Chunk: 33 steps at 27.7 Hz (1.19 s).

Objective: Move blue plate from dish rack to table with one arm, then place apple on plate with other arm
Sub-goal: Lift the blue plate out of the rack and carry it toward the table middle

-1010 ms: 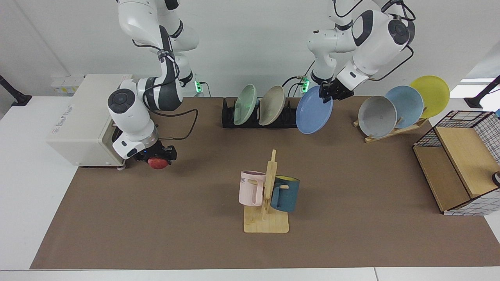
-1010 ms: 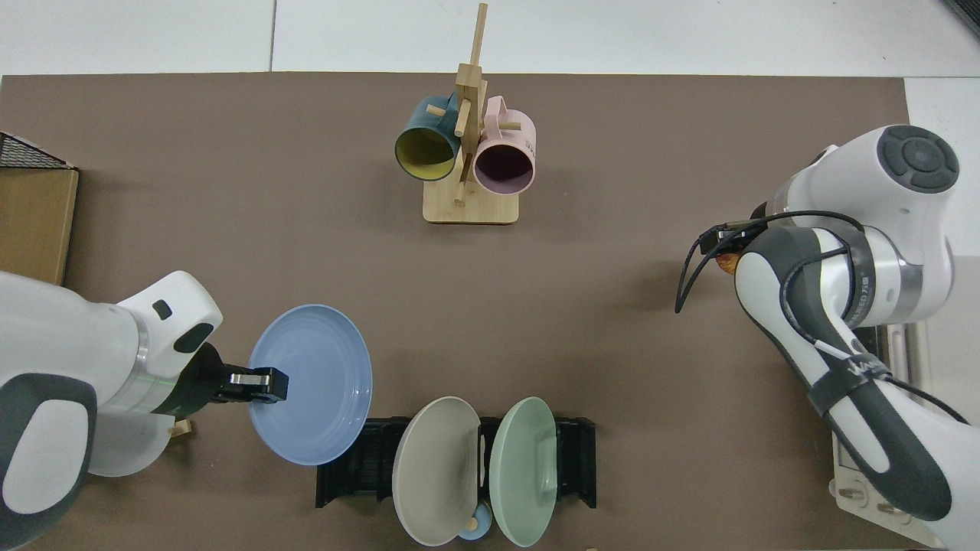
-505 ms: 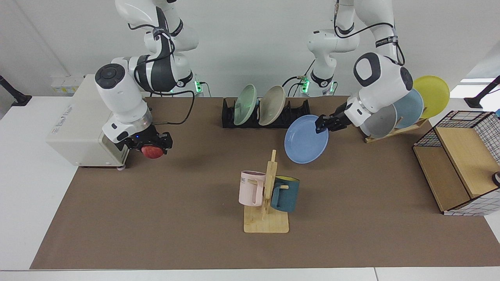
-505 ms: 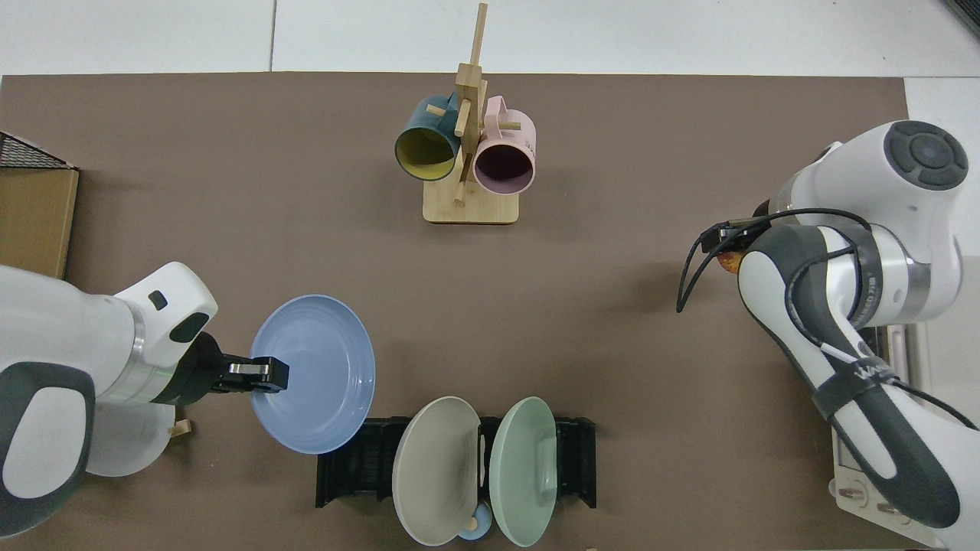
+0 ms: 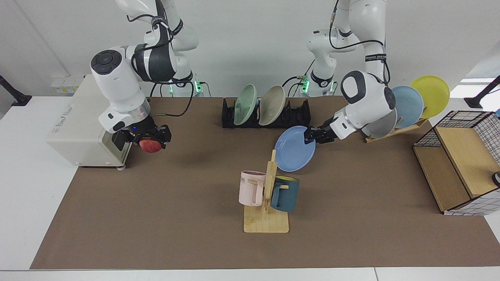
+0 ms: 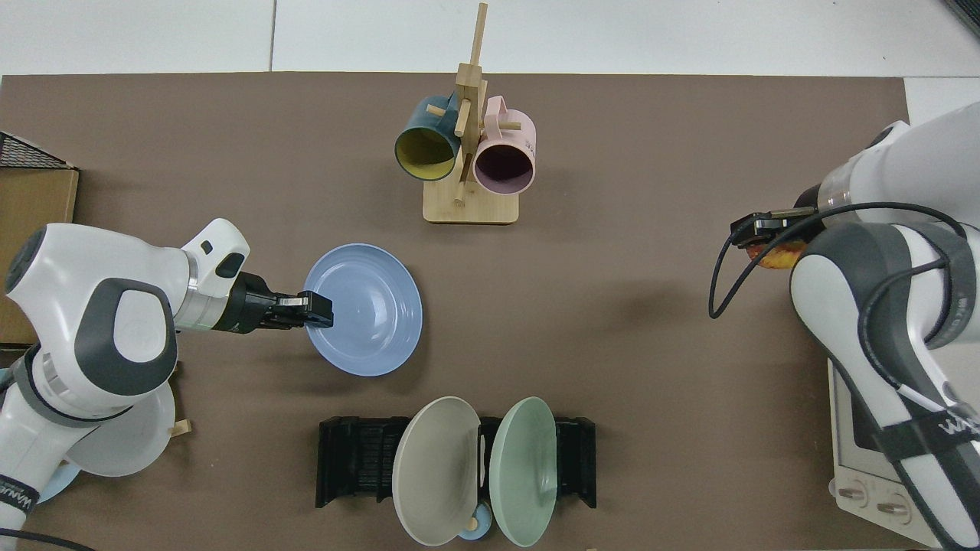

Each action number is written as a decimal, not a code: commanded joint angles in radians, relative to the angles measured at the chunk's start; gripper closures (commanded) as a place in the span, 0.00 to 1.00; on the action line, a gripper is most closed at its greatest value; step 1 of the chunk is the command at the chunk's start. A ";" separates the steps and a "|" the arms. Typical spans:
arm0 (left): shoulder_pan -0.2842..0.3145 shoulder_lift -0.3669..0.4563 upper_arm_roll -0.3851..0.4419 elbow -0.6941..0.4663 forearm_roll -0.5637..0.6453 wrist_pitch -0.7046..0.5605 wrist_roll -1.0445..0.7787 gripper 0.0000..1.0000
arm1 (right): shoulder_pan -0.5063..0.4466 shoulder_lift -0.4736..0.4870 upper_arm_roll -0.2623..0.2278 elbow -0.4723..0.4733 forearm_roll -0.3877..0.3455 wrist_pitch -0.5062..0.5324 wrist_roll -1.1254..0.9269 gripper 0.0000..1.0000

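Over by the white appliance (image 5: 84, 128), the right gripper (image 5: 150, 137) hangs above the brown mat with its jaws clamped on the apple (image 5: 150, 145), well clear of the table (image 5: 23, 187). In the middle the dish rack (image 5: 265, 115) holds a green and a beige plate; its nearer slots are empty. Just in front, the blue plate (image 5: 295, 149) hangs tilted over the mat, its rim pinched in the closed jaws of the left gripper (image 5: 314, 136). Its low edge sits very near the wooden mug stand (image 5: 267, 203).

I'd worry about that: if the plate sweeps any nearer, it could knock the stand's top peg and tip the mugs. Held by only a rim pinch, it might also swing or slip and clatter down. And the apple may roll off if it is released while the plate is not lying flat.
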 commanded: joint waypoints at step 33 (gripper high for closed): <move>-0.040 0.019 -0.095 -0.002 0.035 0.172 -0.068 0.13 | -0.002 -0.010 0.006 -0.014 0.009 -0.010 0.022 0.88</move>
